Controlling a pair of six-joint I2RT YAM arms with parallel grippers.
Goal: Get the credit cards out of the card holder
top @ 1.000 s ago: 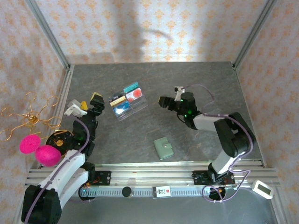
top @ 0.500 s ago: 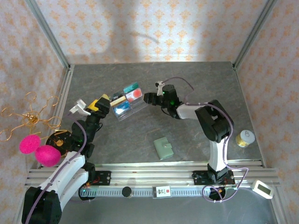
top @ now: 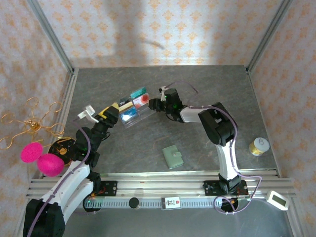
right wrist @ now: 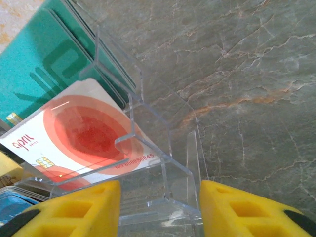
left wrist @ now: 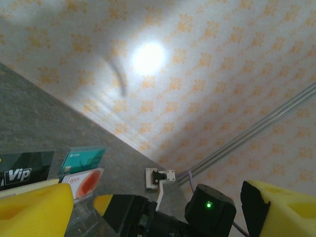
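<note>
At the near edge, a metal rail carries both arm bases, and a small white device lies at its right end. Just beyond the rail, on the grey stone-patterned table, lies a green wallet. It is folded shut, right of centre, and well apart from both grippers. A small gold tin with a white lid stands near the right edge. Outside the left frame are two pink pompoms and a gold wire ornament.

Further in, the card holder, a clear plastic tray of upright cards, sits left of centre. The left gripper is at the tray's left end. In the left wrist view its yellow fingers are spread wide. A dark "Vip" card, a teal card and the other arm's black wrist are seen past them.

The right gripper meets the tray's right end. In the right wrist view its yellow fingers stand partly apart, astride the clear end wall. Whether they press on it cannot be told. A red-and-white card and teal cards stand in the slots just beyond.

Patterned wallpaper closes the far side.
</note>
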